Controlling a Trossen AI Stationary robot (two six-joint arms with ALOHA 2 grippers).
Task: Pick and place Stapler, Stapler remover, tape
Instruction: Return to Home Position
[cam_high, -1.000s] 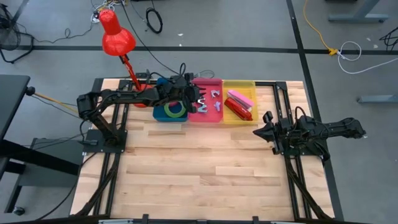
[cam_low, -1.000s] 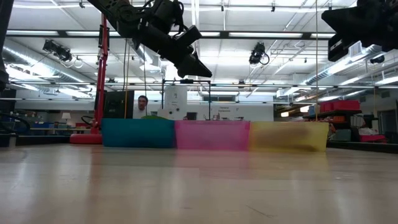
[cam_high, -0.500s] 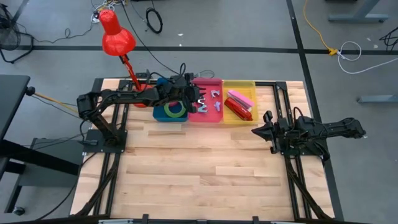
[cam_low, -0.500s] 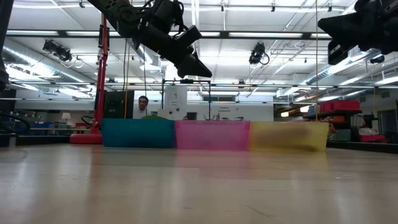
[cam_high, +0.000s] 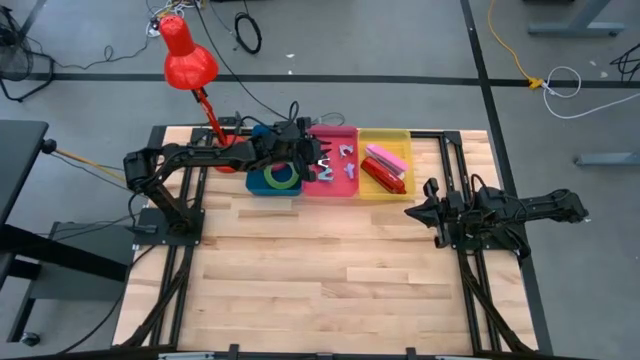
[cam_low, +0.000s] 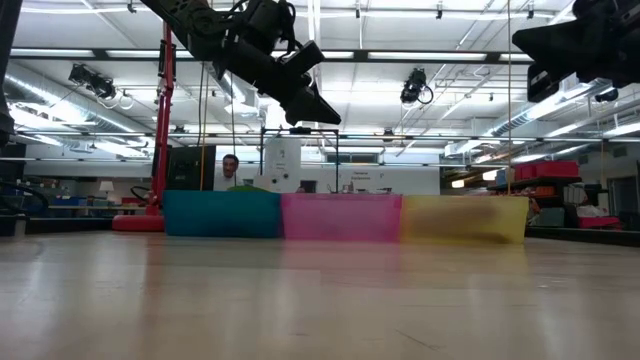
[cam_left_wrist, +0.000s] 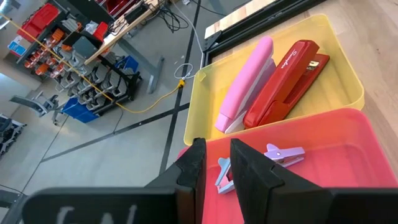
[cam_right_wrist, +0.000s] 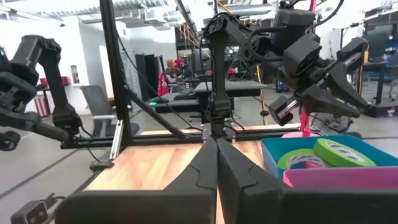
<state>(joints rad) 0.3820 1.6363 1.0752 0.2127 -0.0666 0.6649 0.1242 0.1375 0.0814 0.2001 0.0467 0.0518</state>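
Sorting looks done: nothing loose that I can see on the desk (cam_high: 320, 280), everything sits in the three bins along the far edge. Blue bin (cam_high: 255, 184) has the tape (cam_right_wrist: 339, 152). I see green rolls; the red one I can't pick out. Red bin (cam_left_wrist: 348, 140) holds a light blue staple remover (cam_left_wrist: 283, 153) plus a few more small pieces that are too small to call from above. Yellow bin (cam_left_wrist: 339, 62) holds the pink stapler (cam_left_wrist: 245, 84) and the red stapler (cam_left_wrist: 283, 81) side by side, touching. Left claw (cam_left_wrist: 217, 152) hangs raised over the blue/red bin boundary, fingers a narrow gap apart, empty. Right claw (cam_right_wrist: 217, 146) is pulled back on the right side of the desk, well apart from the bins, fingers pressed together, holding nothing. My read: all that's left is parking. The left arm needs to retract off the bins; the right looks close to home.
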